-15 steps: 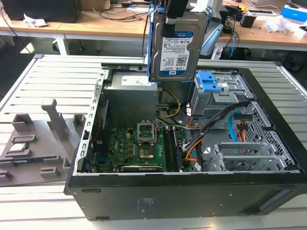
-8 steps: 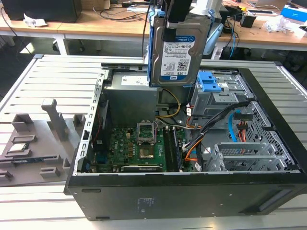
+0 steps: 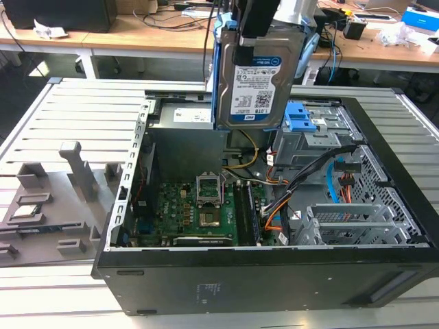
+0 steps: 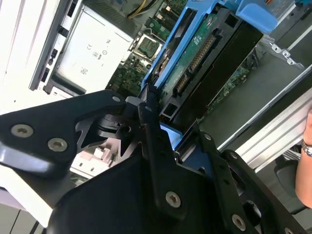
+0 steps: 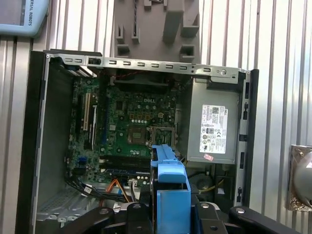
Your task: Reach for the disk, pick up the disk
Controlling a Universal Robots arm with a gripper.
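Observation:
The disk (image 3: 259, 82) is a silver hard drive with a white-and-blue label and blue caddy rails. It hangs upright above the open computer case (image 3: 274, 274), clear of the drive bays. My gripper (image 3: 255, 34) is shut on its upper end. In the second wrist view my black fingers (image 4: 146, 105) clamp the blue rail, and the green circuit side of the disk (image 4: 204, 53) faces the camera. In the first wrist view the blue caddy of the disk (image 5: 170, 180) stands between the gripper (image 5: 165, 217) arms, over the motherboard.
Inside the case lie the motherboard (image 3: 199, 212), a grey power-supply box (image 5: 214, 126), blue drive-bay latches (image 3: 298, 116) and orange and blue cables (image 3: 343, 179). A grey fixture plate (image 3: 62, 185) sits at the exterior view's left. A person's hand (image 4: 304, 146) is nearby.

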